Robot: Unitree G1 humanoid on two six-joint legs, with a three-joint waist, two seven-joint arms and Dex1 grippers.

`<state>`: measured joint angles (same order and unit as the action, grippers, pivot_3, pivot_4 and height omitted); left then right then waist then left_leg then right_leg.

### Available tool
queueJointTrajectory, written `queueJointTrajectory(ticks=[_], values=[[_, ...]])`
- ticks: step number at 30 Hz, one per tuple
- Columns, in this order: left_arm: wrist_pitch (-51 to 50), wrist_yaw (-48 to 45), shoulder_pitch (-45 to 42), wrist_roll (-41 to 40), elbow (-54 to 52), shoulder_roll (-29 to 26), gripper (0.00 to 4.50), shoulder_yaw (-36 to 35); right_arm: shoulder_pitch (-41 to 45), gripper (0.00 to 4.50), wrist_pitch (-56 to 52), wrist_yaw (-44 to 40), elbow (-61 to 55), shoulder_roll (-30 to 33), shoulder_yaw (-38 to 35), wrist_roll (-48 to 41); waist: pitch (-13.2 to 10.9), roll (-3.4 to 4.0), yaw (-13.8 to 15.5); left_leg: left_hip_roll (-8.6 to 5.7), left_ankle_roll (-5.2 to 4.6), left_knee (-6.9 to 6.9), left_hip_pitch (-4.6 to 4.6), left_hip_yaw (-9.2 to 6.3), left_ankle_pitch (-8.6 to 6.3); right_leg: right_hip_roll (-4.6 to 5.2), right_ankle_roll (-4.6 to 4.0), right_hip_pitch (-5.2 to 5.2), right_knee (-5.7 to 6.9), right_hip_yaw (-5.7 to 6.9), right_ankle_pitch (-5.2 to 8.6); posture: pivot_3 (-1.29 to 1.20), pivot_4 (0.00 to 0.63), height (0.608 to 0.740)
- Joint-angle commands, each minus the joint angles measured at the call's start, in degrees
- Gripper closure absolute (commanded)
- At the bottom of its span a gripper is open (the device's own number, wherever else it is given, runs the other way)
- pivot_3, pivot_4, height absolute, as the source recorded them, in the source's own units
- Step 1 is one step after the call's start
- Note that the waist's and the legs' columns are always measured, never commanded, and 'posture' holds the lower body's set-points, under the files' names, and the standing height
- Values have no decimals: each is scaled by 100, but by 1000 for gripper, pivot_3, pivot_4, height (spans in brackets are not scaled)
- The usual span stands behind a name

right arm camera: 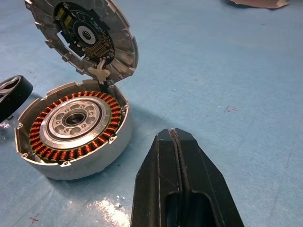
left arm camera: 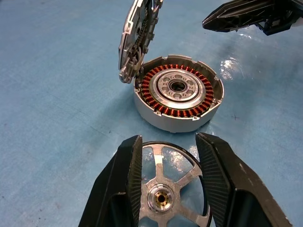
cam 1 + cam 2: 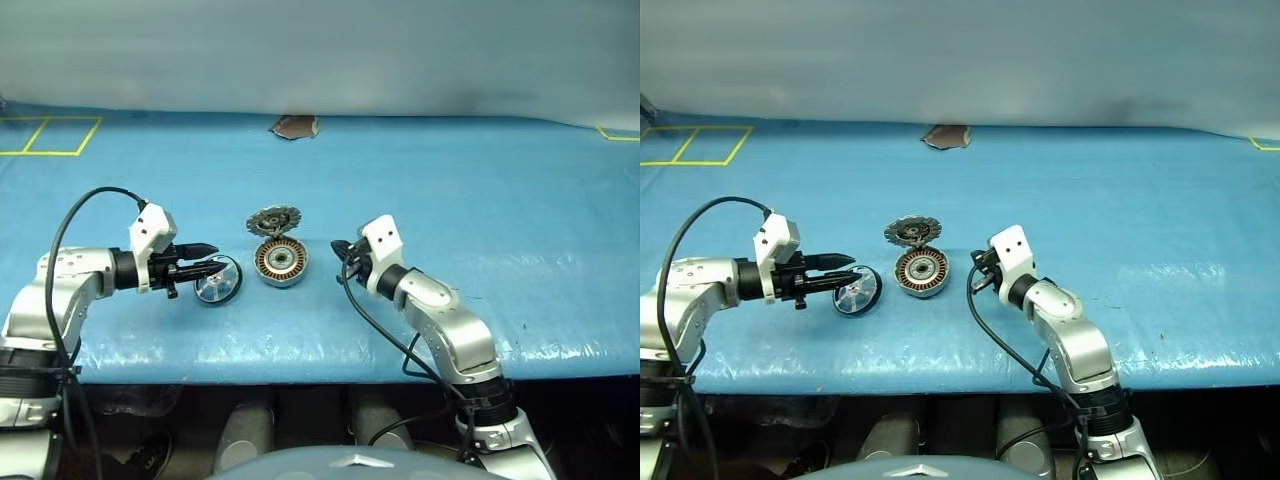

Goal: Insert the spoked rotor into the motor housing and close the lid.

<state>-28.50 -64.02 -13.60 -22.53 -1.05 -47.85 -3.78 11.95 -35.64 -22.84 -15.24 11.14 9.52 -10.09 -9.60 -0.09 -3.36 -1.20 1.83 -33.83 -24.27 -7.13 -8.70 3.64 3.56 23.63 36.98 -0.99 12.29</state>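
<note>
The spoked rotor (image 2: 168, 189), a small silver wheel with a dark rim, sits tilted between the black fingers of my left gripper (image 3: 215, 258), which is part open around its rim just above the blue table. To its right stands the motor housing (image 3: 281, 262), open, with copper windings around a central bearing (image 1: 71, 127). The finned lid (image 3: 274, 220) stands upright on the housing's far edge, hinged there (image 1: 85, 38). My right gripper (image 3: 340, 250) is shut and empty, a short way to the right of the housing, pointing at it.
The blue table (image 3: 500, 220) stretches wide to the right and far side. A brown patch (image 3: 295, 126) lies at its far edge, and yellow tape lines (image 3: 50, 135) mark the far left corner. The table's front edge runs just below both arms.
</note>
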Motion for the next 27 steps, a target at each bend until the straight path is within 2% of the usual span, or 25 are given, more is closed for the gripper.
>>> queueJointTrajectory(ticks=[1,7,15,27], values=[[-1,12,-24,212,-61,-171,2572,160,-3,4500,27,61,-317,-47,-17,-64,0,0,-3,0,0,0,0,0,0,0,0,0,0,0,0,0,150,740],[51,70,167,547,35,-222,2572,434,6,4500,39,83,-323,-63,1,-66,0,0,-7,0,0,0,-1,0,0,-1,0,1,0,0,0,0,150,740],[38,318,240,838,314,32,2572,731,27,4500,40,75,-297,-78,32,-68,0,-1,19,2,0,-2,-1,0,0,-1,0,0,0,0,0,0,150,740],[-294,351,-75,786,570,336,2572,919,34,4500,84,87,-251,-128,98,-44,2,1,116,1,1,-2,28,1,-1,1,1,-20,-1,-1,1,0,150,740]])
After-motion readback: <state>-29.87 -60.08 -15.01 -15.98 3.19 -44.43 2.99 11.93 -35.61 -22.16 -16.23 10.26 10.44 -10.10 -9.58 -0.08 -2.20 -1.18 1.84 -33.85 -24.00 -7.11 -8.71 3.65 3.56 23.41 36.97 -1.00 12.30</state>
